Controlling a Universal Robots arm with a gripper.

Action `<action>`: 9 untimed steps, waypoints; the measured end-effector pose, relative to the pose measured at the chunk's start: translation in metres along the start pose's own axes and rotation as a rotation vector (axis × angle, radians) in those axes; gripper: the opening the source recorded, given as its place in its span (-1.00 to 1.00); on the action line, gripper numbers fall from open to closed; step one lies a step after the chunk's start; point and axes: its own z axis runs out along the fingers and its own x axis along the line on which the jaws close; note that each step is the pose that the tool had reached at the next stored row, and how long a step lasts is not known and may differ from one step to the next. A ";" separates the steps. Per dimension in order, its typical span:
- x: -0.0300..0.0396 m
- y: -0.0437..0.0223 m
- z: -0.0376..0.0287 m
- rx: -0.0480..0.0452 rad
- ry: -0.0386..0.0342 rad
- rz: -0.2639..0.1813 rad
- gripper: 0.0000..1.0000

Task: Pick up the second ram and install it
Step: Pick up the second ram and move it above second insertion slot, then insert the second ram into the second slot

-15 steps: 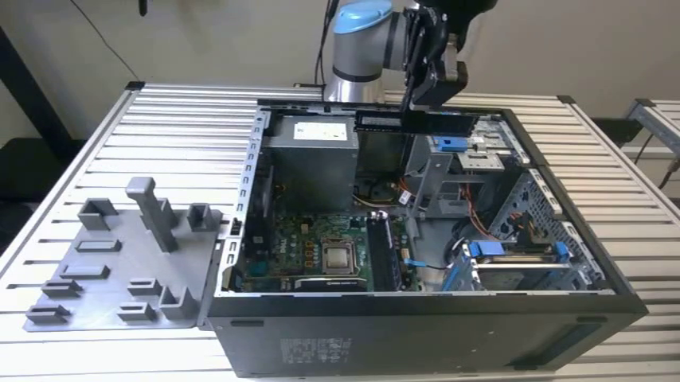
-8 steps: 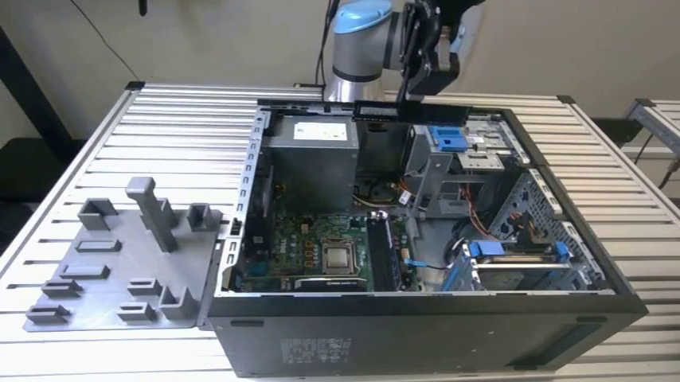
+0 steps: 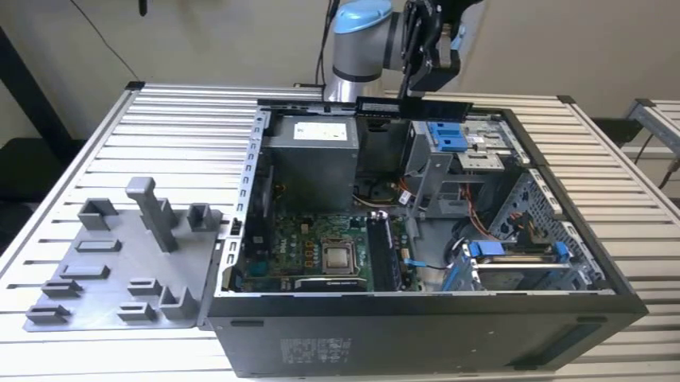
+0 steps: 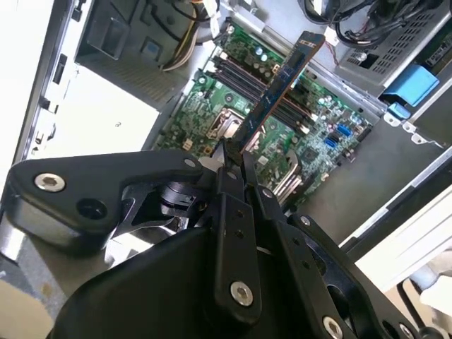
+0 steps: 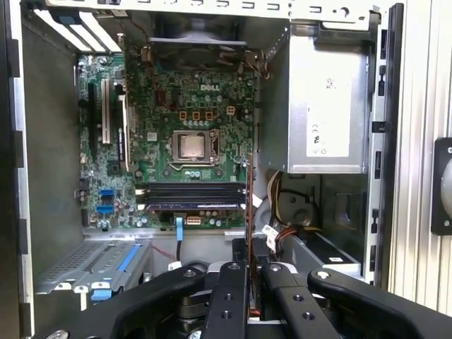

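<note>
Dark green-black, thin, flat board: the second ram, one stick, clamped between the closed fingers of the gripper. It is held level over the far rim of the one open computer case, with its long axis running left to right across the exterior view. One grey fixture plate with upright posts lies on the table just beside the case, on the exterior view's left.

The end effector is matt black, the table ribbed metal
</note>
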 end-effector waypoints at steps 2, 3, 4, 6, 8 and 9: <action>-0.0002 -0.0001 0.0000 0.0000 -0.0001 0.000 -0.73; -0.0002 -0.0001 0.0000 0.0000 -0.0001 0.000 -0.73; -0.0003 -0.0001 0.0001 0.0000 -0.0001 0.000 -0.73; -0.0003 0.0000 0.0001 0.0001 -0.0001 0.000 -0.73; -0.0003 0.0000 0.0001 0.0001 -0.0001 0.000 -0.73; -0.0003 0.0000 0.0001 0.0000 -0.0001 0.000 -0.73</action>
